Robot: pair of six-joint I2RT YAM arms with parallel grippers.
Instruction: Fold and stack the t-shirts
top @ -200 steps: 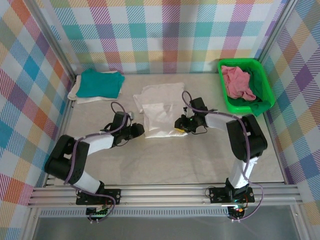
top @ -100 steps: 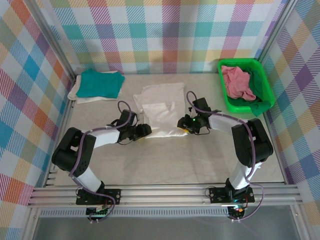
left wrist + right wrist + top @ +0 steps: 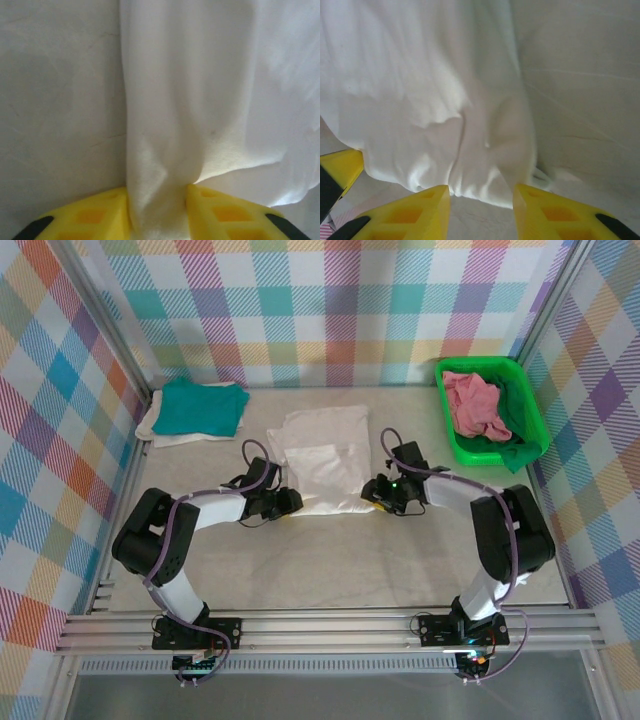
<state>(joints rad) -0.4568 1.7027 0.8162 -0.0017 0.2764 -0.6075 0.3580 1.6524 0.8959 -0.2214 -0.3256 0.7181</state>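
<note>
Folding the white shirt (image 3: 322, 455), which lies mid-frame on the worktop (image 3: 330, 560) — the next move looks to be lifting its near hem and carrying it toward the frame's top. The left gripper (image 3: 156, 192) is closing on a bunched hem corner. The right gripper (image 3: 480, 192) stands released, hem at its tips — it likely must close first.

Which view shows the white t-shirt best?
Top external: the whole white t-shirt lies spread. Left wrist shows cloth between the left end effector's still-parted fingers; right wrist shows its edge ahead of the open right end effector.
</note>
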